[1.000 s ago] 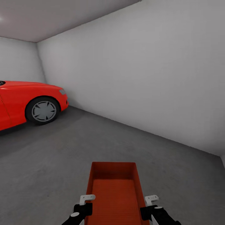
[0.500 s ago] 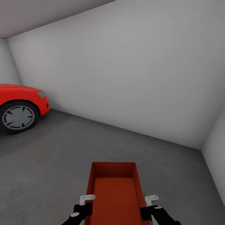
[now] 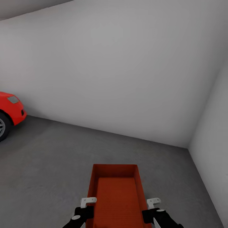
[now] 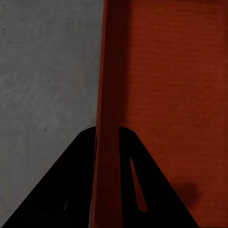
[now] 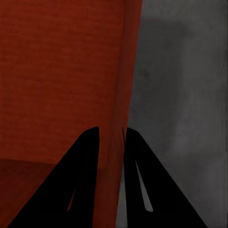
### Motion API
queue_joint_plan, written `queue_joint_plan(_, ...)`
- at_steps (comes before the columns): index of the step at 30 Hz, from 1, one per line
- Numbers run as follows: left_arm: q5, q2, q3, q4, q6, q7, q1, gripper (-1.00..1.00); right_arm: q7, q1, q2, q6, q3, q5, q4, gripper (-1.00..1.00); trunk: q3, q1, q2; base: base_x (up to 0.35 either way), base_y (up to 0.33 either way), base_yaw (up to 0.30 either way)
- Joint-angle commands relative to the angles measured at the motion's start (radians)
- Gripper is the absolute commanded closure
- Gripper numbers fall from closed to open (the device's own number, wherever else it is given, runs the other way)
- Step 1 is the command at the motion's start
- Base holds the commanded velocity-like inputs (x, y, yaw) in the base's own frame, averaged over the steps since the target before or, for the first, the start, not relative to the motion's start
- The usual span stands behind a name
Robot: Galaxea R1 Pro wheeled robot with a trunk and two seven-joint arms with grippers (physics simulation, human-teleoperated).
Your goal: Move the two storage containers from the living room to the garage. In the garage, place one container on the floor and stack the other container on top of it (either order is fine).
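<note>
Now I have the storage container (image 3: 115, 193) carried low in front of me, held off the grey concrete floor (image 3: 53, 164) of the garage. My left end effector (image 4: 108, 190) is clamped shut on the container's left wall, one finger inside and one outside. My right end effector (image 5: 114, 185) is pinched the same way on the right wall.

Over the last second the whole view has swung to the right: the red car (image 3: 9, 110) has slid from well inside the picture to the far left edge, and the corner where the far white wall (image 3: 110, 72) meets the right wall (image 3: 212, 126) has come into sight. The container sits at the same spot in my view, so I judge that the base turned and the grip held.

I see bare floor ahead toward that corner, and I reckon it is a fair place to set this one down. The second container is still to be dealt with.
</note>
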Motion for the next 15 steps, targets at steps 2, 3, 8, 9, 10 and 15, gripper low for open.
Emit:
queue_joint_plan(2, 0.000, 0.042, -0.006, -0.003, -0.003, 0.003, -0.001, 1.00, 0.009, -0.001, -0.010, 0.006, 0.003, -0.013, 0.000, 1.00, -0.001, 0.001, 0.000, 0.342, 0.000, -0.285)
queue_joint_plan(3, 0.000, 0.042, -0.006, -0.003, -0.003, 0.003, -0.001, 1.00, 0.009, -0.001, -0.010, 0.006, 0.003, -0.013, 0.000, 1.00, -0.001, 0.001, 0.000, 0.342, 0.000, -0.285)
queue_joint_plan(8, 0.000, 0.042, -0.006, -0.003, -0.003, 0.003, -0.001, 1.00, 0.009, -0.001, -0.010, 0.006, 0.003, -0.013, 0.000, 1.00, -0.001, 0.001, 0.000, 0.343, 0.000, -0.285)
queue_joint_plan(9, 0.000, 0.042, -0.006, -0.003, -0.003, 0.003, -0.001, 1.00, 0.009, -0.001, -0.010, 0.006, 0.004, -0.013, 0.000, 1.00, -0.001, 0.001, 0.000, 0.343, 0.000, -0.285)
queue_joint_plan(10, 0.000, 0.042, -0.006, -0.003, -0.003, 0.003, -0.001, 1.00, 0.009, -0.001, -0.010, 0.006, 0.004, -0.013, -0.001, 1.00, -0.001, 0.001, 0.000, 0.343, 0.000, -0.285)
queue_joint_plan(15, 0.000, 0.042, -0.006, -0.003, -0.003, 0.003, -0.001, 1.00, 0.009, -0.001, -0.010, 0.006, 0.005, -0.013, -0.001, 1.00, -0.001, 0.001, 0.000, 0.343, 0.000, -0.285)
